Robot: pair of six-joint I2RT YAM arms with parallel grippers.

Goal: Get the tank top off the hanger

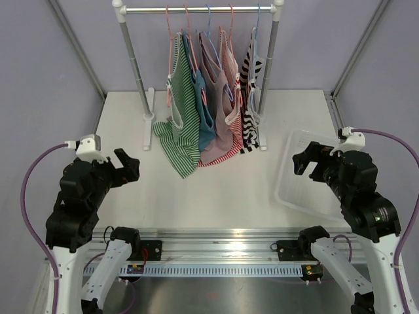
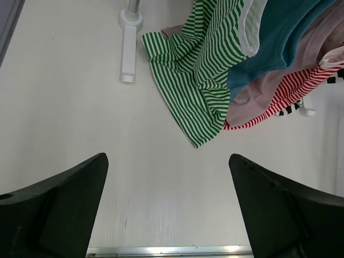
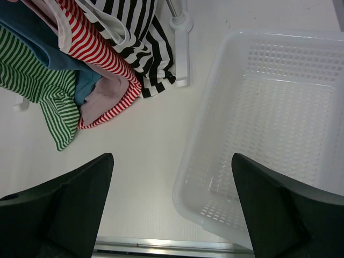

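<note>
The green-and-white striped fabric tank top (image 1: 183,121) hangs vertically at upper centre, hem resting on the white table (image 1: 216,190), up-right of the nearer left gripper (image 1: 126,166). Its jaws, like those of the right gripper (image 1: 302,161), gape empty.

Bare table (image 2: 64,118) lay open ahead of the left fingers (image 2: 59,209). Ahead of the right fingers (image 3: 285,209), the white basket (image 3: 201,153) obstructed low passage.

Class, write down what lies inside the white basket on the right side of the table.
Only the white basket's perforated floor shows; no garment lies on the visible part. Its near right corner is hidden behind a finger of the right tool, so that part cannot be checked.
</note>
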